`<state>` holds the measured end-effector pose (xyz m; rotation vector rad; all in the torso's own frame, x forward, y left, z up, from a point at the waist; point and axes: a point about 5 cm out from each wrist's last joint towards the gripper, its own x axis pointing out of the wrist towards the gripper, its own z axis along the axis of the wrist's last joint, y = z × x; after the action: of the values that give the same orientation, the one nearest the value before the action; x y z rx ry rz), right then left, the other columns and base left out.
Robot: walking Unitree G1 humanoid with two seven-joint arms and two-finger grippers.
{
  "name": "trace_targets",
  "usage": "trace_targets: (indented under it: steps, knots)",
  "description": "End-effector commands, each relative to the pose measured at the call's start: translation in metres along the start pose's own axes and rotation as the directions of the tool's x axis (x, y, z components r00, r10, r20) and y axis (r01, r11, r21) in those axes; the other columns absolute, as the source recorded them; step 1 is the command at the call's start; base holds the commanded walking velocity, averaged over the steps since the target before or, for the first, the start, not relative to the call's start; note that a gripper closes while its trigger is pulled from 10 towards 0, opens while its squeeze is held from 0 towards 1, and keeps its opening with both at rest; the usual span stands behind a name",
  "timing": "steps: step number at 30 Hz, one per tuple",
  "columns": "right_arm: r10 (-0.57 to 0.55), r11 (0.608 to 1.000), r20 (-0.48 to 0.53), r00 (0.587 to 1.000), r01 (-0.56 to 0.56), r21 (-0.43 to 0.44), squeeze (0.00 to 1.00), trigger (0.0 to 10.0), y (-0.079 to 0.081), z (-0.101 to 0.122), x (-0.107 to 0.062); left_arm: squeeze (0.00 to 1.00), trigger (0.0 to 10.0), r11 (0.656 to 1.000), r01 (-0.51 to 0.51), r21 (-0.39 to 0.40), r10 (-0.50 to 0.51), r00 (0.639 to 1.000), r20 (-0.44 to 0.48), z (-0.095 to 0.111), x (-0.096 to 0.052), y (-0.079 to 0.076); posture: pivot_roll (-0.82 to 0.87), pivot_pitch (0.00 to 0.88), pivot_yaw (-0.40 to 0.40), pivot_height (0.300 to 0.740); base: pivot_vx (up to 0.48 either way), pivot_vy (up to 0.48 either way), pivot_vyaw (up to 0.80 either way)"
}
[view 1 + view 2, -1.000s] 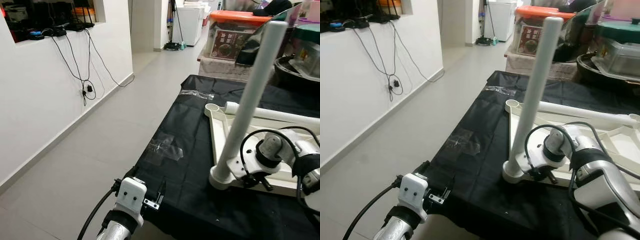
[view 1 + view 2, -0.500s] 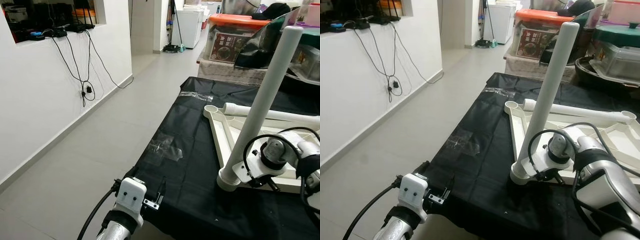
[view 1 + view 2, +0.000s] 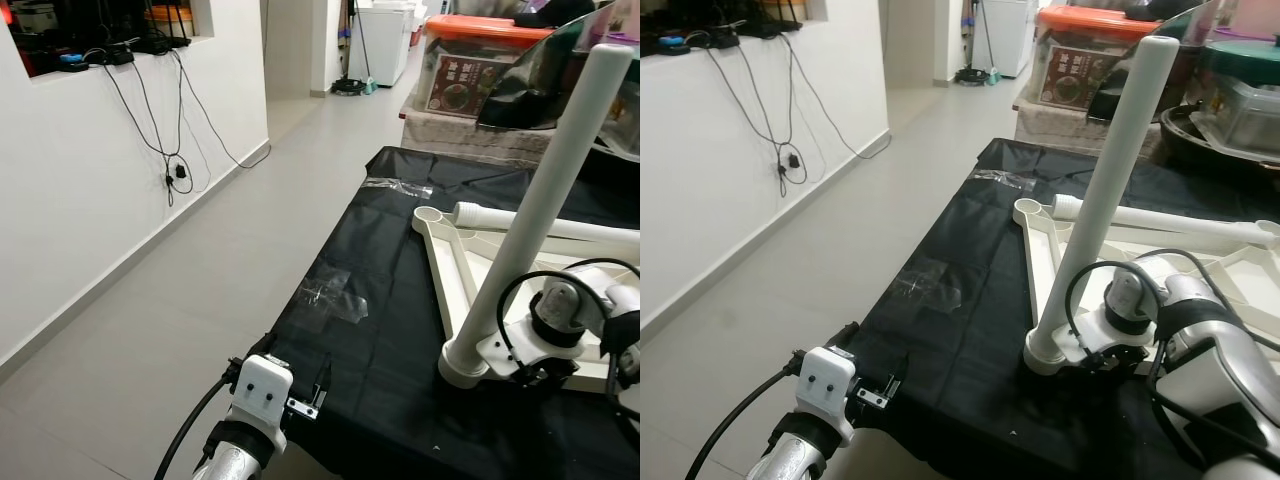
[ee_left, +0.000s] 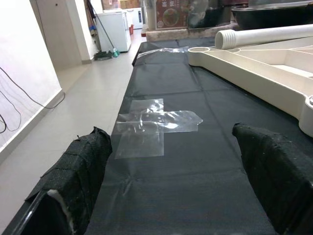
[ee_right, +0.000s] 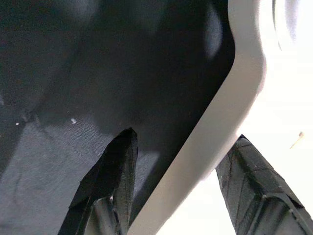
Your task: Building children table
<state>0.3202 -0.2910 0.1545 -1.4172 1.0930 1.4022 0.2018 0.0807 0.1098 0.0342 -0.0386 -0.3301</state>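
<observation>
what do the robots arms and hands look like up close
Both arms are silver metal with white plastic wrist housings and looping black cables. The left hand has two long black fingers wrapped in coarse, woven-looking padding. The right hand has similar black textured fingers.
</observation>
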Motion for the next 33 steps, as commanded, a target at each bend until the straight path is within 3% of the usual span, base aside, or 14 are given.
trace_targets:
  steps: [1, 3, 9, 13, 15, 17, 19, 20, 24, 26, 27, 29, 31, 33]
  knots:
    - [-0.039, 0.999, -0.002, 0.999, 0.039, 0.036, 0.0, 10.0, -0.002, -0.006, -0.012, 0.0, 10.0, 1.0, 0.0, -0.002, 0.0, 1.0, -0.024, -0.004, -0.001, 0.0, 0.04, 0.0, -0.036, 0.74, 0.0, 0.0, 0.0]
    - [-0.039, 0.999, -0.002, 0.999, 0.039, 0.036, 0.0, 10.0, -0.002, -0.006, -0.012, 0.0, 10.0, 1.0, 0.0, -0.002, 0.0, 1.0, -0.024, -0.004, -0.001, 0.0, 0.04, 0.0, -0.036, 0.74, 0.0, 0.0, 0.0]
    - [-0.201, 0.963, -0.002, 0.98, 0.198, 0.183, 0.0, 10.0, -0.002, -0.028, -0.054, 0.0, 10.0, 1.0, 0.0, -0.006, 0.0, 1.0, -0.025, -0.004, 0.0, 0.001, 0.03, 0.0, -0.028, 0.74, 0.0, 0.0, 0.0]
    - [-0.224, 0.955, 0.023, 0.974, 0.214, 0.206, 0.0, 10.0, -0.001, -0.03, -0.059, 0.0, 10.0, 1.0, 0.0, -0.006, 0.0, 1.0, -0.026, -0.004, 0.0, 0.001, 0.03, 0.0, -0.028, 0.74, 0.0, 0.0, 0.0]
    - [-0.216, 0.953, 0.184, 0.959, 0.166, 0.252, 0.0, 10.0, 0.004, -0.027, -0.063, 0.0, 10.0, 1.0, 0.0, -0.006, 0.0, 1.0, -0.027, -0.004, 0.0, 0.002, 0.02, 0.0, -0.018, 0.74, 0.0, 0.0, 0.0]
    - [-0.216, 0.953, 0.184, 0.959, 0.166, 0.252, 0.0, 10.0, 0.004, -0.027, -0.063, 0.0, 10.0, 1.0, 0.0, -0.006, 0.0, 1.0, -0.027, -0.004, 0.0, 0.002, 0.02, 0.0, -0.018, 0.74, 0.0, 0.0, 0.0]
    - [-0.231, 0.938, 0.313, 0.921, 0.125, 0.323, 0.0, 10.0, 0.012, -0.029, -0.059, 0.0, 10.0, 1.0, 0.001, -0.005, -0.001, 1.0, -0.028, -0.005, 0.0, 0.002, 0.02, 0.0, -0.017, 0.74, 0.0, 0.0, 0.0]
    - [-0.231, 0.938, 0.313, 0.921, 0.125, 0.323, 0.0, 10.0, 0.012, -0.029, -0.059, 0.0, 10.0, 1.0, 0.001, -0.005, -0.001, 1.0, -0.028, -0.005, 0.0, 0.002, 0.02, 0.0, -0.017, 0.74, 0.0, 0.0, 0.0]
    - [-0.323, 0.876, 0.406, 0.855, 0.107, 0.471, 0.0, 10.0, 0.019, -0.036, -0.055, 0.0, 10.0, 1.0, 0.002, -0.004, -0.002, 1.0, -0.029, -0.005, 0.0, 0.003, 0.02, 0.0, -0.014, 0.74, 0.0, 0.0, 0.0]
    - [-0.323, 0.876, 0.406, 0.855, 0.107, 0.471, 0.0, 10.0, 0.019, -0.036, -0.055, 0.0, 10.0, 1.0, 0.002, -0.004, -0.002, 1.0, -0.029, -0.005, 0.0, 0.003, 0.02, 0.0, -0.014, 0.74, 0.0, 0.0, 0.0]
    - [-0.405, 0.818, 0.406, 0.819, 0.127, 0.56, 0.0, 10.0, 0.02, -0.042, -0.056, 0.0, 10.0, 1.0, 0.003, -0.004, -0.003, 1.0, -0.03, -0.005, -0.001, 0.003, 0.01, 0.0, -0.005, 0.74, 0.0, 0.0, 0.0]
    - [-0.405, 0.818, 0.406, 0.819, 0.127, 0.56, 0.0, 10.0, 0.02, -0.042, -0.056, 0.0, 10.0, 1.0, 0.003, -0.004, -0.003, 1.0, -0.03, -0.005, -0.001, 0.003, 0.01, 0.0, -0.005, 0.74, 0.0, 0.0, 0.0]
    - [-0.457, 0.751, 0.249, 0.854, 0.221, 0.623, 0.0, 10.0, 0.025, -0.056, -0.054, 0.0, 10.0, 1.0, 0.004, -0.004, -0.005, 1.0, -0.031, -0.006, -0.001, 0.003, 0.01, 0.0, -0.005, 0.74, 0.0, 0.0, 0.0]
    - [-0.479, 0.713, 0.16, 0.863, 0.276, 0.645, 0.0, 10.0, 0.028, -0.064, -0.056, 0.0, 10.0, 1.0, 0.005, -0.003, -0.005, 1.0, -0.03, -0.006, 0.0, 0.003, 0.02, 0.0, -0.005, 0.74, 0.0, 0.0, 0.0]
